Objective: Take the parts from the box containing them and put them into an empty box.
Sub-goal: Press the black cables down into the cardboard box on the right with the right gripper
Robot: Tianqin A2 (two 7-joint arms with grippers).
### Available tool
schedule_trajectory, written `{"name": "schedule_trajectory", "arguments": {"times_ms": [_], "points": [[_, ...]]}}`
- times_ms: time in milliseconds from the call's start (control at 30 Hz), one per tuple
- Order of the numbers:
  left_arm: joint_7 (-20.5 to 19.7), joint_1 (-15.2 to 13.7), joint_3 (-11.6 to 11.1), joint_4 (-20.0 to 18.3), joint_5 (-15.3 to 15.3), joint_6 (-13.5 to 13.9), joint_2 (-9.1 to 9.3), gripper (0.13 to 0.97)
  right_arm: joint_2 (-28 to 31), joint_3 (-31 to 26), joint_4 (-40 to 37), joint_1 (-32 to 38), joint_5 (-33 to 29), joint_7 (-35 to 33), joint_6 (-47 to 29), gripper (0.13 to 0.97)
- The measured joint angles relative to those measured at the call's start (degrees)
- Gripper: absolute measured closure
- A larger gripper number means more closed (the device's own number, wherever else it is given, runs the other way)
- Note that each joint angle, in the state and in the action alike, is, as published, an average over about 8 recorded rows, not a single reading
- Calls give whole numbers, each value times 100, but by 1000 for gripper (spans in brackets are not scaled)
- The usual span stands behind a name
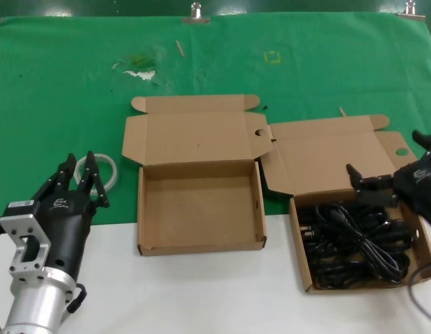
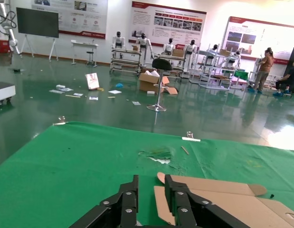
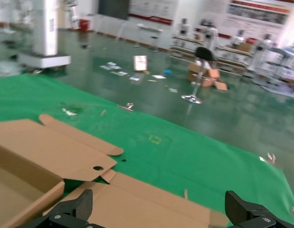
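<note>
No legible text anywhere

The wall posters point(image 2: 168, 23) carry print too small to read, and the small white logo on the left hand's point(image 1: 81, 182) black housing cannot be made out.

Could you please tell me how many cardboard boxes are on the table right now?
2. The empty box sits open in the middle, and the box with the cords sits open to its right, under the right gripper. None looks hidden.
</note>
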Motion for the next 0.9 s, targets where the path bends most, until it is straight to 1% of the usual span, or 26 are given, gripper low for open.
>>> {"name": "schedule_trajectory", "arguments": {"times_ms": [167, 300, 467, 700, 900], "points": [[0, 0, 0, 0, 0, 0, 1, 860, 643, -191, -80, 378, -237, 459, -671, 129], [0, 0, 0, 0, 0, 0, 2, 887, 1114, -425, -98, 676, -580, 959, -1298, 129], [0, 0, 0, 0, 1, 0, 3, 931, 1544, -697, -208, 1074, -1151, 1561, -2244, 129], [0, 0, 0, 0, 1, 1, 3, 935, 1776, -979, -544, 1670, -2093, 2390, -3525, 129], [0, 0, -1, 0, 1, 1, 3, 941, 1703, -1105, -737, 2053, -2701, 2635, -4305, 129]]}}
